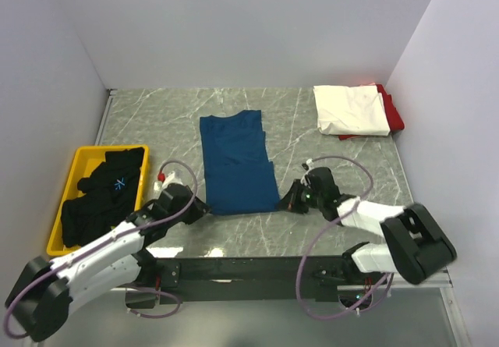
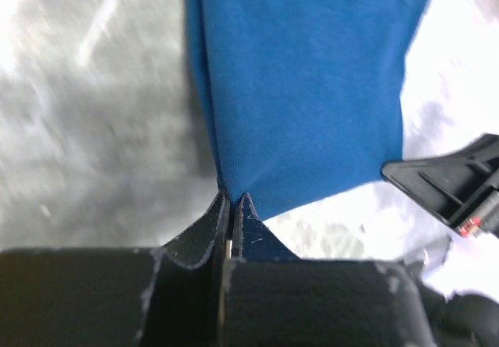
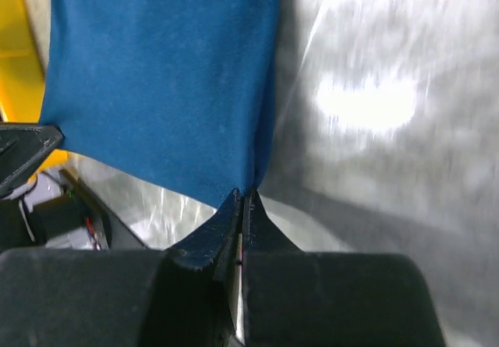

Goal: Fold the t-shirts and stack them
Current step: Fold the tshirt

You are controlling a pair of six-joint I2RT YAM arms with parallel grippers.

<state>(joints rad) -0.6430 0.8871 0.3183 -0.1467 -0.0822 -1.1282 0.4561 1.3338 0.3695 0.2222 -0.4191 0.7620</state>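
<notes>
A navy-blue t-shirt [image 1: 236, 160] lies folded into a long strip in the middle of the table, its print hidden. My left gripper [image 1: 204, 207] is shut on its near left corner, seen in the left wrist view [image 2: 232, 197]. My right gripper [image 1: 285, 203] is shut on its near right corner, seen in the right wrist view [image 3: 243, 195]. The blue cloth fills part of both wrist views [image 2: 304, 90] [image 3: 156, 82]. A folded white t-shirt [image 1: 351, 110] lies on a red t-shirt [image 1: 394, 113] at the back right. Black t-shirts [image 1: 101, 195] fill a bin at the left.
The yellow bin [image 1: 78, 164] sits at the table's left edge. Grey walls close the table at the back and both sides. Cables loop from both arms near the front edge.
</notes>
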